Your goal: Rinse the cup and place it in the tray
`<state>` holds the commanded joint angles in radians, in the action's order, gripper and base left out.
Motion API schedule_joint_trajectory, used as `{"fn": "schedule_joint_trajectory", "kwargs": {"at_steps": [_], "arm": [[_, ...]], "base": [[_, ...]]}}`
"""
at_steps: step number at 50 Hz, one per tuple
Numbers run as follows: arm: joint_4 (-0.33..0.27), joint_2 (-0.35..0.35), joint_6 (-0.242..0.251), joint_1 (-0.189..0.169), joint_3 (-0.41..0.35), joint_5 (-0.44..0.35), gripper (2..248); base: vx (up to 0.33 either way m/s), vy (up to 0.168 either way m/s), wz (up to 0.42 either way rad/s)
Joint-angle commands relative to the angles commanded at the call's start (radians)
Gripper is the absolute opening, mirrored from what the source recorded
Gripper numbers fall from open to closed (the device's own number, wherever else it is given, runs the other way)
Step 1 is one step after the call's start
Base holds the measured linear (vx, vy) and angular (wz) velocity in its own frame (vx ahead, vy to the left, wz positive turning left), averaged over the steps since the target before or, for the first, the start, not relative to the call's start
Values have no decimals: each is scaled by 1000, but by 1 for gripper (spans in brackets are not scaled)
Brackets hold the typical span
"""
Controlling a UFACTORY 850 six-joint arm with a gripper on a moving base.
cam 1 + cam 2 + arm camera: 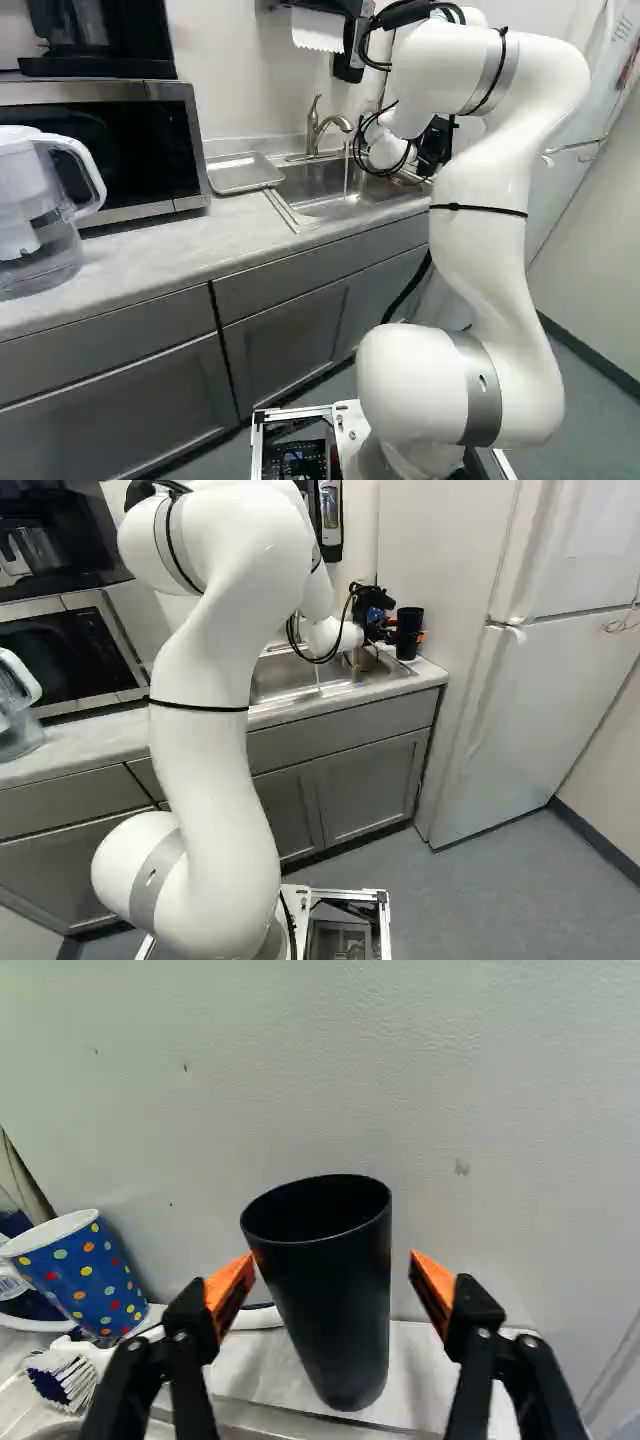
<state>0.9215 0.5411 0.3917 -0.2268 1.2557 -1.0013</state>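
Seeing black two-finger gripper (pixel 331 1258) spread wide around tall, black, tapered cup (pixel 338 1310), upright beside stainless-steel sink (pixel 316 182). Could easily tip it by closing off-centre and bumping one side first, tbh.

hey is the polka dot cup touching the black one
Apart. The wrist view shows a wide gap between the dotted cup and the black cup.
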Motion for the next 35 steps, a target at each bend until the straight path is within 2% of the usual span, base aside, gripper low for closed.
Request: {"fn": "schedule_joint_trajectory", "kwargs": {"at_steps": [1, 5, 6, 10, 11, 35], "arm": [[0, 0, 0, 0, 0, 0, 199], [0, 0, 0, 0, 0, 0, 199], [0, 0, 0, 0, 0, 0, 161], [0, 0, 0, 0, 0, 0, 161], [0, 0, 0, 0, 0, 0, 130], [0, -15, 0, 2, -4, 0, 124]], "base": [[0, 0, 0], [0, 0, 0], [0, 0, 0], [0, 0, 0], [0, 0, 0], [0, 0, 0]]}}
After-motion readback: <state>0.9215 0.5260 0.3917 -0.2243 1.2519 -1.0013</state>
